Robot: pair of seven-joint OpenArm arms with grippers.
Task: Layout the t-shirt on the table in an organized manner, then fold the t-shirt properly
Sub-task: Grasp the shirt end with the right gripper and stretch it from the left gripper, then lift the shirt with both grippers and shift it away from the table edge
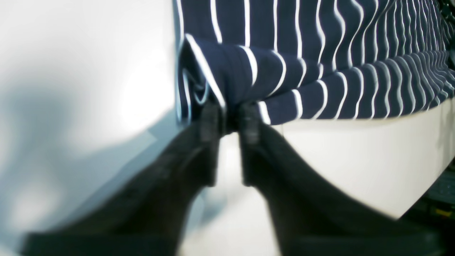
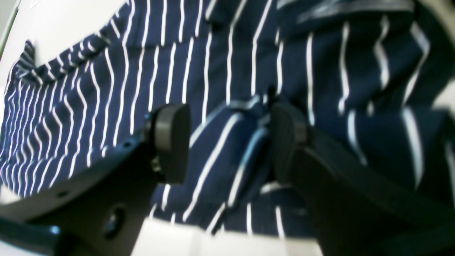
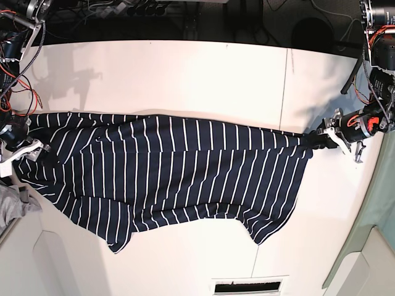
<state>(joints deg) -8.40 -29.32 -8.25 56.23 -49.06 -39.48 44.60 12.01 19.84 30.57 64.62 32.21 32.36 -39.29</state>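
We note a dark cluttered strip of black cables (image 3: 154, 12) behind, and pale green flooring (image 3: 370, 246) at right.

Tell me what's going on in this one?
Two robot arms have a striped t-shirt stretched sideways across the white table. The left gripper sits at a bunched edge of the fabric, jaws nearly together. The right gripper has its jaws apart around a fold. The shirt lies wrinkled and not yet folded.

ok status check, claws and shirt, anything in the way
Left claw nearly closed around a bunched shirt corner. Right claw open, fabric between fingers. T-shirt stretched across table, wrinkled. Grey cloth beside shirt.
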